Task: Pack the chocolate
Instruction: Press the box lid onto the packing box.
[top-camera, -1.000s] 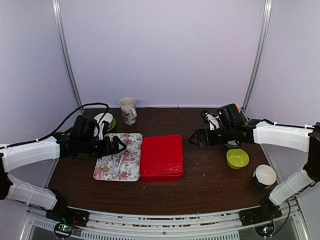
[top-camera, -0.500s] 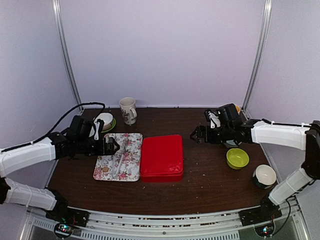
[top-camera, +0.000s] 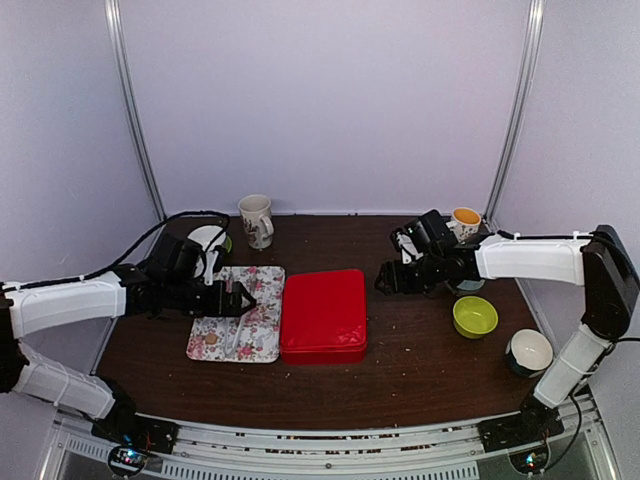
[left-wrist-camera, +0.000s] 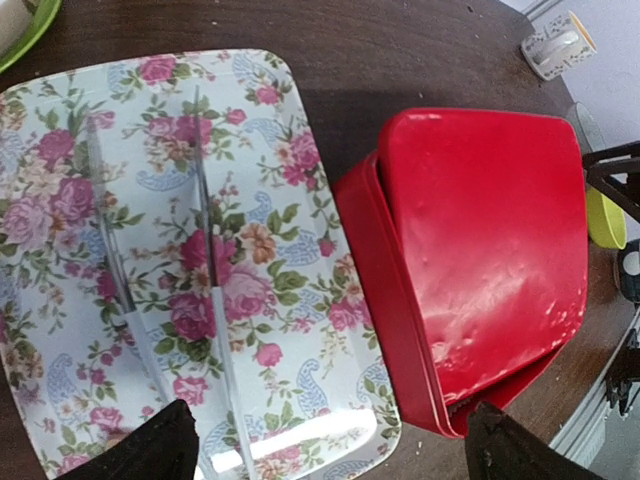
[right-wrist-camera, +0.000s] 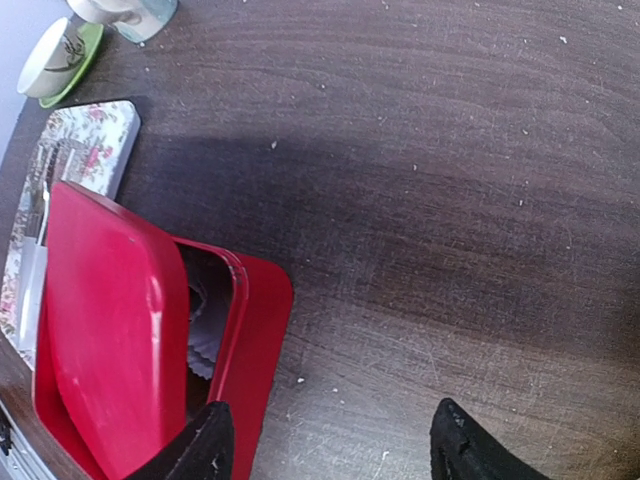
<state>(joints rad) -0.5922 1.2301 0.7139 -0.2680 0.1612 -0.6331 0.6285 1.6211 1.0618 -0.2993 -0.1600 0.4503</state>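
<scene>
L gripper (top-camera: 238, 299) hangs low over the far part of the rectangular floral-print tray (top-camera: 265, 340). Jaws wide, nothing btwn them; the wrist view shows its fingertips far apart w/ the tray below.

Behind the L arm, by the tray's far-L corner, is a white cup on a green saucer (top-camera: 212, 238), partly hidden. Slim pale tongs (left-wrist-camera: 215, 330) lie lengthwise on the tray.

The chocolate: none shows on the tray.

Further back, a white printed mug (top-camera: 256, 220) stands upright near the back wall.

Just R of the tray is a red rectangular plastic box (top-camera: 322, 318). Its red lid (right-wrist-camera: 110, 320) is on but askew. The R wrist view shows it tilted up, w/ white crumpled paper lining (right-wrist-camera: 203, 325) in the gap; can't tell if any chocolate is inside.

R gripper (top-camera: 386, 280) sits above the dark brown wooden table (top-camera: 420, 370), just beyond the box's far-R corner. Jaws apart, holding nothing, bare table btwn.

Further R: a small cup w/ orange contents (top-camera: 466, 217), a lime-green bowl (top-camera: 474, 316), and a white bowl w/ dark outside (top-camera: 529, 351) at near-R.
</scene>
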